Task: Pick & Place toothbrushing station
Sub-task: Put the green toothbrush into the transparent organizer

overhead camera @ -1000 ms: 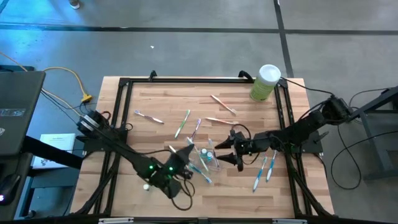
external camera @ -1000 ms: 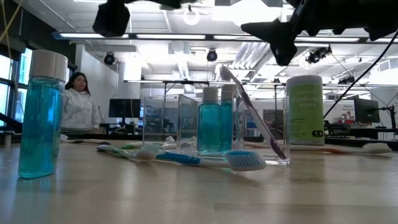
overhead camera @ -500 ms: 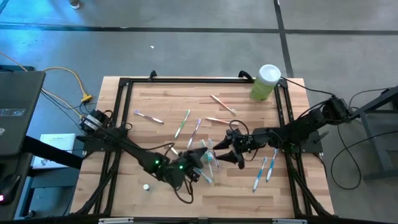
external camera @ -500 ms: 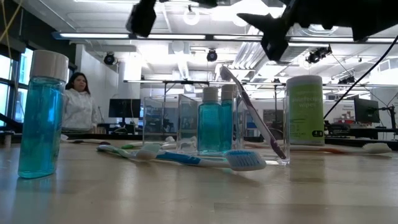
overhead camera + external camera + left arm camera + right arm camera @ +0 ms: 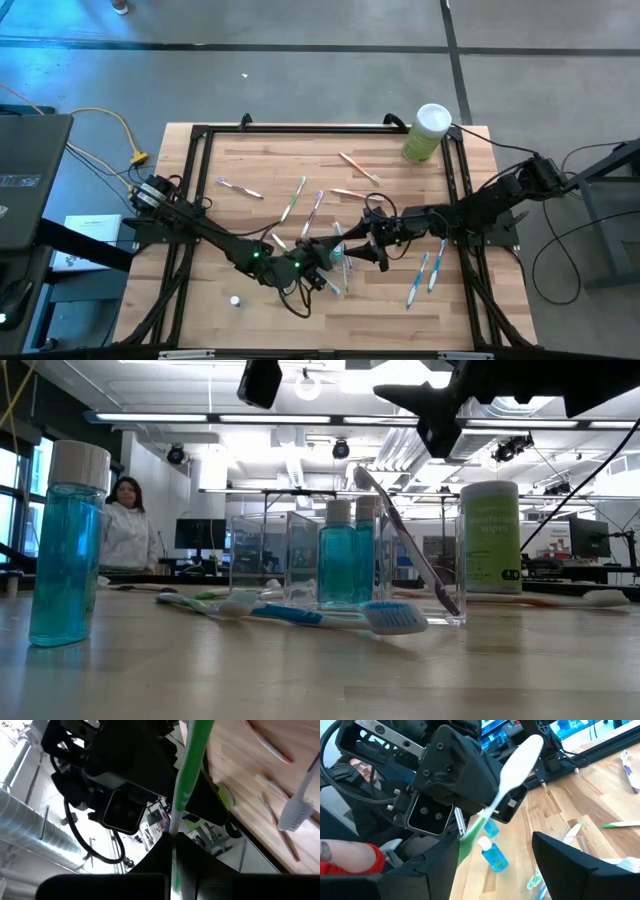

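My left gripper is shut on a green-and-white toothbrush above the table's middle. The brush also shows in the right wrist view. My right gripper is open and faces the left one from the right; the brush's green end lies close to one of its fingers, and I cannot tell whether they touch. The clear cup stands on the table below both grippers, with a purple toothbrush leaning in it. Small teal bottles stand beside it. My left gripper pinches the green-and-white toothbrush between its two fingers at the pale part of the handle. The brush runs straight out along the fingers toward my right gripper. It is lifted clear of the table.
Several toothbrushes lie loose on the wood: pink, green, tan, blue. A tall pale-green canister stands at the far right. A small teal bottle stands near the front left. A person stands beyond the table.
My left gripper has gone toward the table's right edge and slightly toward the far edge, ending beside the clear cup and close to my right gripper. My right gripper has shifted a little toward the left.
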